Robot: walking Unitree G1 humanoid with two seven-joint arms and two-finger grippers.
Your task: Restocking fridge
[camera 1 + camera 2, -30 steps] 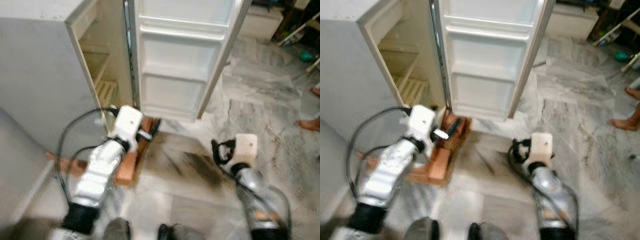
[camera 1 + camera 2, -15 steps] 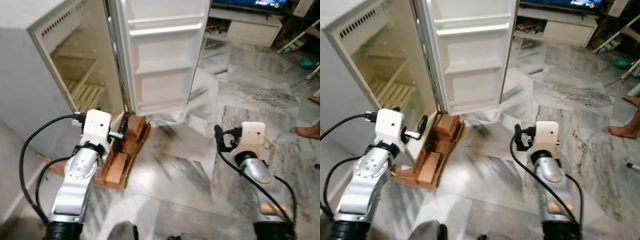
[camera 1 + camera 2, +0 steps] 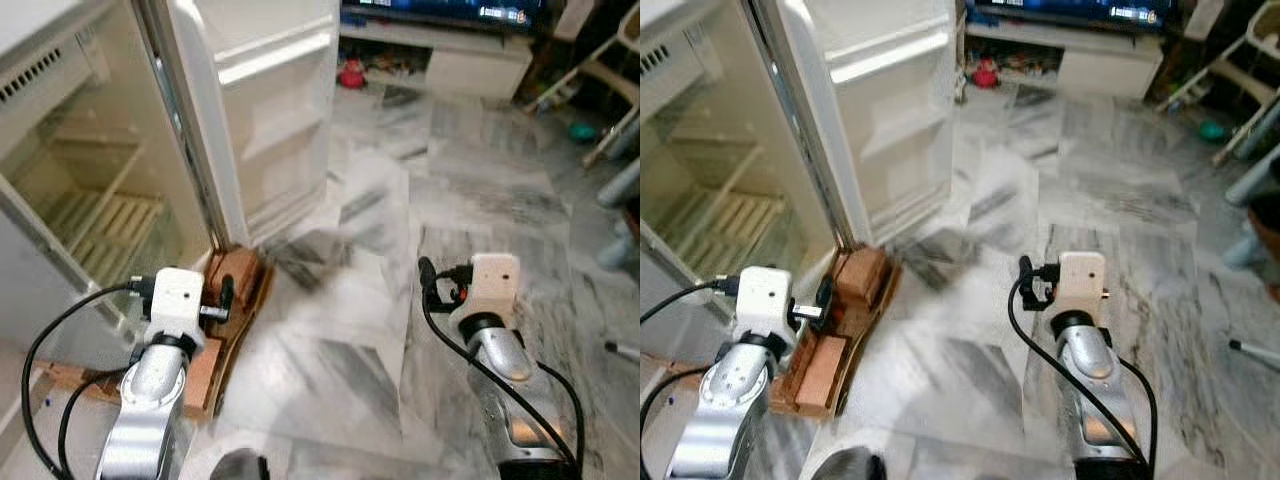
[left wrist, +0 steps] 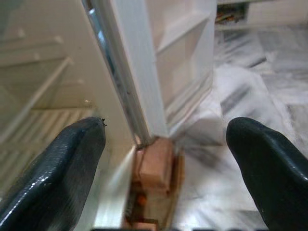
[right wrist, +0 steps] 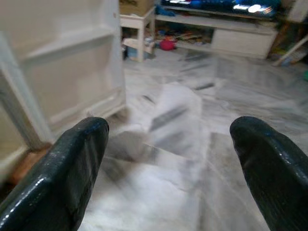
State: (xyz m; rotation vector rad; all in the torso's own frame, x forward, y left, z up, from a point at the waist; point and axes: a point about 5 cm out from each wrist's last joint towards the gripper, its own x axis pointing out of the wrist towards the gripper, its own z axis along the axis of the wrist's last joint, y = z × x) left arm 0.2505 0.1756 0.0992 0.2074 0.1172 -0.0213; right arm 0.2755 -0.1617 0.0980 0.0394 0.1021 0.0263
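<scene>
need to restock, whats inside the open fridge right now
Bare shelves show inside the fridge, with no food on them. The top compartment lies beyond the frame.

Open fridge [image 3: 90, 190] left, bricks [image 3: 228, 285] below its door [image 3: 265, 120].

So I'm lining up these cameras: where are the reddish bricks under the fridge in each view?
Left eye: reddish bricks lower left, beside left gripper.
Right eye: lower left.
Left wrist: bottom centre.
Right wrist: left edge.
Shared landmark: open white fridge door.
</scene>
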